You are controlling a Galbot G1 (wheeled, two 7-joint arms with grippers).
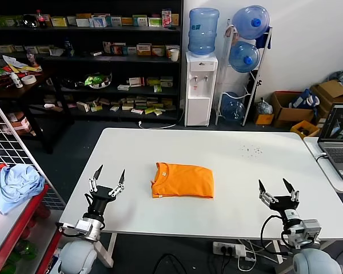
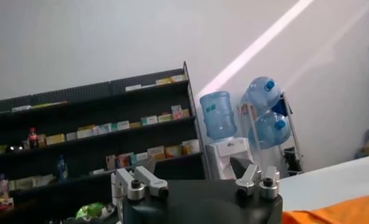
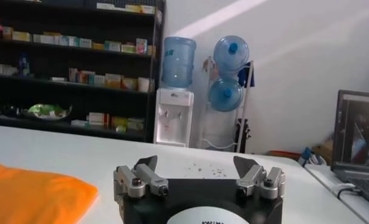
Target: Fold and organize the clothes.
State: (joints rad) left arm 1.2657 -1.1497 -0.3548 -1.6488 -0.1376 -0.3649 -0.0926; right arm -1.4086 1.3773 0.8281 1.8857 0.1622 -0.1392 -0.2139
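Folded orange T-shirt (image 1: 183,180) lying mid-table (image 1: 246,165)
Left gripper (image 1: 109,174) and right gripper (image 1: 272,186) are hovering at the near edge's 2 corners, jaws spread, empty.

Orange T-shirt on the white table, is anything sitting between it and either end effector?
Nothing visible. The orange T-shirt lies folded mid-table; bare white table separates it from the open left end effector and the open right end effector, both near the front edge.
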